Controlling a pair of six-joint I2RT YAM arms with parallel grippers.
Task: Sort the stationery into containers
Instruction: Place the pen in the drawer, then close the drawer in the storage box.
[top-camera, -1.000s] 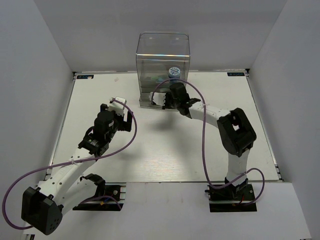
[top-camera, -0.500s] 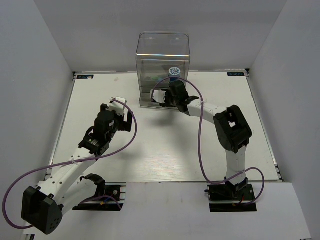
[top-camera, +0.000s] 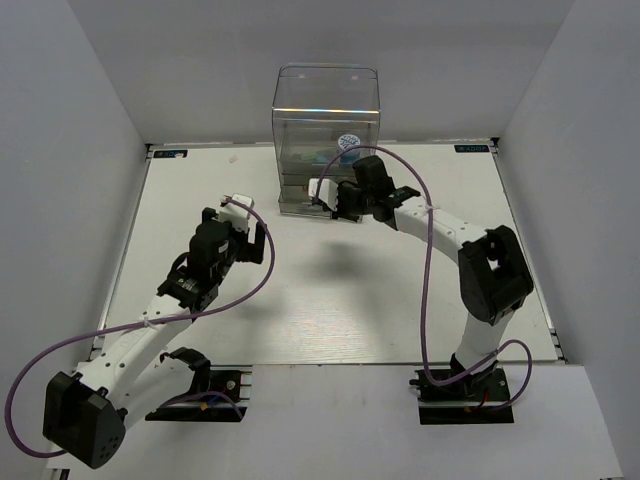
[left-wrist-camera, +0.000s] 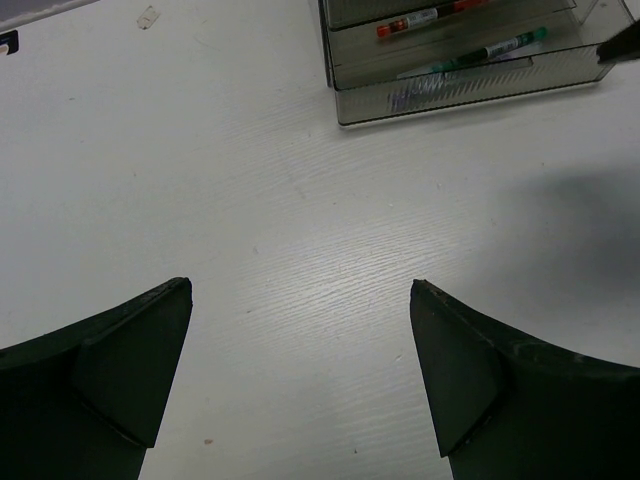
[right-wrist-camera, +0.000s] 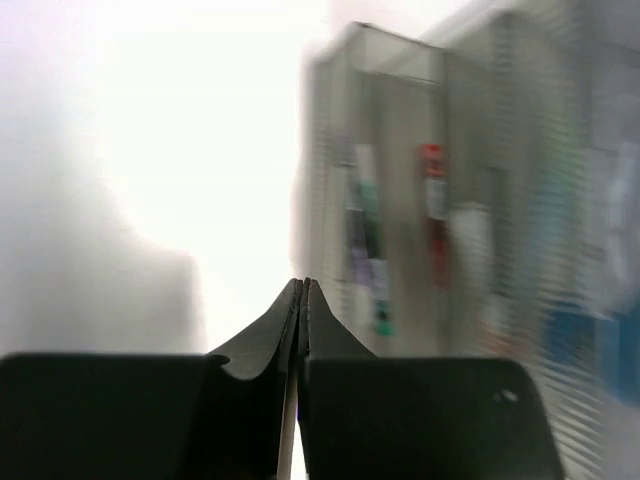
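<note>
The clear drawer organiser (top-camera: 326, 110) stands at the table's far middle. In the left wrist view its lower drawers (left-wrist-camera: 460, 80) hold a white pen with red marks (left-wrist-camera: 420, 18) and a teal-green pen (left-wrist-camera: 490, 50). A blue-white roll (top-camera: 347, 143) shows inside the organiser. My right gripper (top-camera: 328, 198) is shut and empty, right in front of the organiser's lower drawers; its view (right-wrist-camera: 303, 285) is blurred, with the drawers (right-wrist-camera: 400, 230) just to the right of the fingertips. My left gripper (top-camera: 243, 203) is open and empty above bare table at the left (left-wrist-camera: 300, 290).
White walls enclose the table on three sides. The right arm's purple cable (top-camera: 425, 290) loops over the table's right half. The left arm's cable (top-camera: 262, 270) hangs beside its wrist.
My right gripper has stayed at the organiser's front while its wrist and elbow swung right. The left arm has not moved.
</note>
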